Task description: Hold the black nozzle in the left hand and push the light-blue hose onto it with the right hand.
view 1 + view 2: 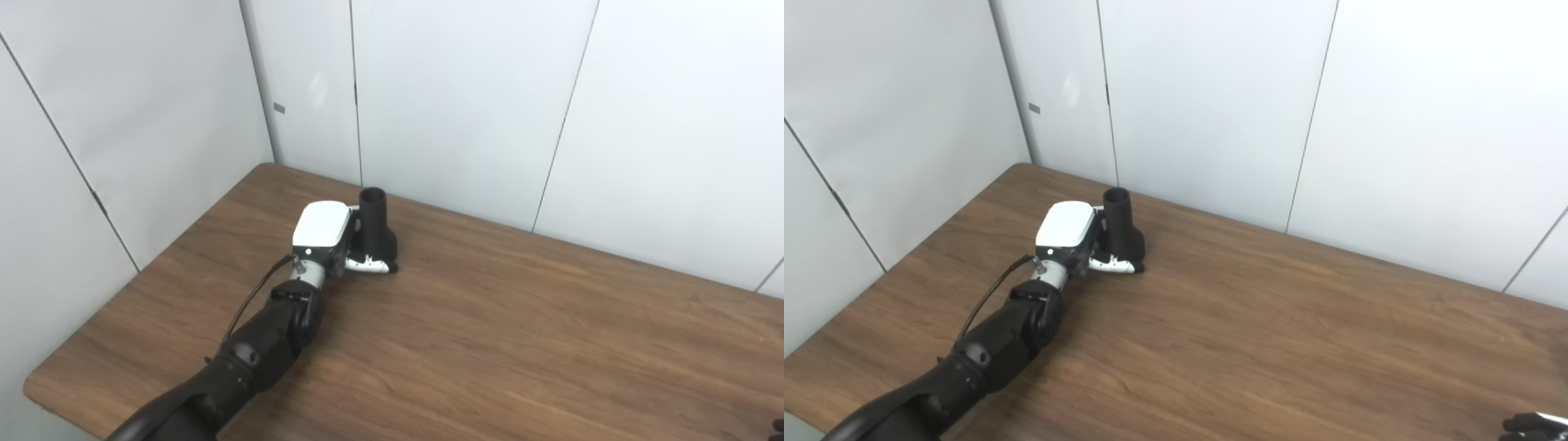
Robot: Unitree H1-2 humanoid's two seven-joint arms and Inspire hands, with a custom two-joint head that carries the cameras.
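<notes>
The left arm comes in from the lower left corner and reaches across the brown wooden surface (490, 318) toward its far left corner; the left hand (331, 236), white-backed, sits against the black nozzle (375, 229), with a thumb (367, 265) lying along the nozzle's base and the other fingers hidden behind it; it appears to be closed around the nozzle, though the grip itself is mostly out of sight. The nozzle stands upright on the surface, open round mouth up, narrow at the top and wider at the foot, near the pale wall panels (465, 104) behind. Well apart, at the bottom right edge of the right eye view, only a dark sliver of the right hand (1534, 425) shows; whether its fingers are spread or closed cannot be told.
</notes>
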